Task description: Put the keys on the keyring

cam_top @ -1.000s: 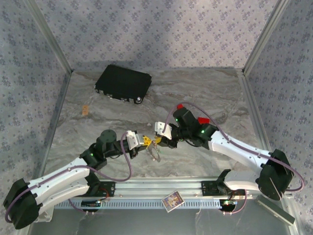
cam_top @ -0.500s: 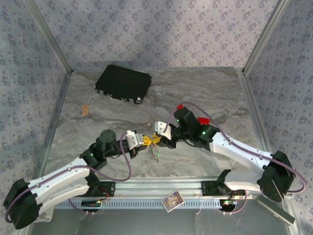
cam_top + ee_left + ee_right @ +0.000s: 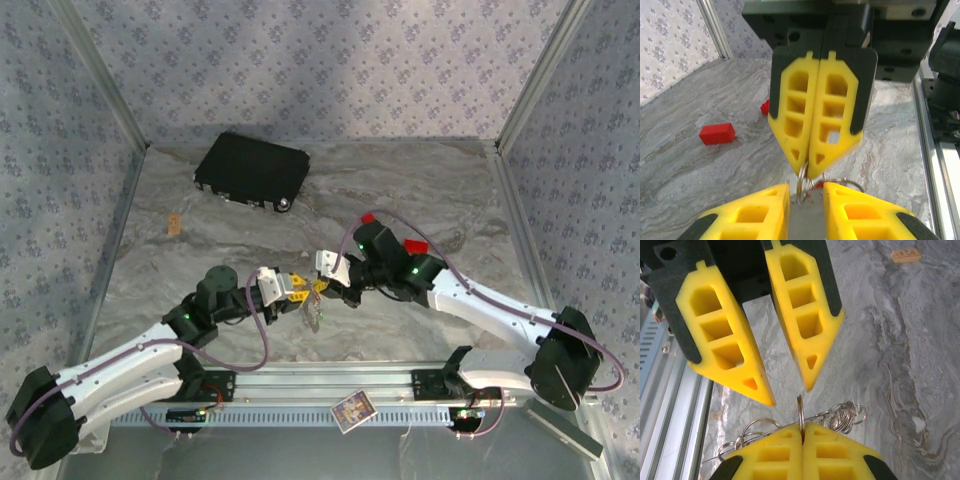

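1. Right gripper (image 3: pixel 802 432): clamped on the keyring (image 3: pixel 801 412), centre of table, near side.
2. Left gripper (image 3: pixel 806 192): jaws apart, tips flanking the ring.
3. Red blocks (image 3: pixel 416 246): behind the right arm.
4. Black case (image 3: pixel 252 170): far left.

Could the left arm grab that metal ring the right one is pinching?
Probably yes. The right gripper holds the metal ring upright, and the left gripper faces it with jaws apart, close in front, with nothing between them.

place: robot lab test cell | evidence: patterned cloth walls (image 3: pixel 320 70), aluminium frame (image 3: pixel 100 75), marble-print table (image 3: pixel 430 180)
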### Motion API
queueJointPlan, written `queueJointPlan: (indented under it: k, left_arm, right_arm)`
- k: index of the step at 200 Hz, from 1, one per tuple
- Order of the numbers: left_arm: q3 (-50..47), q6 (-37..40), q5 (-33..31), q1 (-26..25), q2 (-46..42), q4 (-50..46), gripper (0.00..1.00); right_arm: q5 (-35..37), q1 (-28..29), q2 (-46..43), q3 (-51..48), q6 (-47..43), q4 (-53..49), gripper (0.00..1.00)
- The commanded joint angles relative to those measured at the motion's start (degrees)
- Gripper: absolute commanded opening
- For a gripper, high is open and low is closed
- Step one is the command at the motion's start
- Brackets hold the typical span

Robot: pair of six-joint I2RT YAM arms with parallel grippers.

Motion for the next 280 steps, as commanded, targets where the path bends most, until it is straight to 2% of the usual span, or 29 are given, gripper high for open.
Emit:
queueJointPlan:
  k: [1, 109, 171, 211, 232, 243, 264, 280]
  left_arm:
    - [3.24, 2.32, -0.53, -0.28, -0.90, -4.40, 0.24]
    - [4.75, 3.59, 0.87, -0.31, 1.16, -4.59, 0.22]
    - [4.30, 2.83, 1.49, -0.31, 1.42, -3.16, 0.14]
    - [4.15, 2.54, 1.89, -0.30, 1.02, -2.83, 0.03]
    - [3.96, 2.43, 1.94, -0.25, 0.93, -2.66, 0.00]
    - [3.66, 2.00, 2.23, -0.31, 0.89, -2.01, 0.00]
    - [1.99, 0.24, 2.58, -0.26, 0.96, 2.17, 0.00]
    - [0.34, -1.75, 2.95, -0.30, 1.50, 6.48, 0.00]
  right_arm:
    - [3.04, 0.85, 0.35, 5.13, -4.43, -6.60, 0.00]
    - [8.03, 4.35, 4.26, 12.79, -10.08, -14.58, 0.00]
    - [9.93, 6.05, 5.80, 14.55, -11.59, -15.56, 0.00]
    - [10.90, 6.52, 6.14, 14.94, -11.91, -16.24, 0.00]
    - [7.31, 5.28, 3.17, 11.77, -9.97, -11.73, 0.21]
    - [4.38, 3.92, 0.99, 9.26, -8.18, -8.01, 0.27]
    - [-0.41, 1.06, -1.51, 5.74, -4.94, -3.92, 0.31]
    - [-1.37, 0.43, -2.40, 3.86, -3.49, -2.01, 0.31]
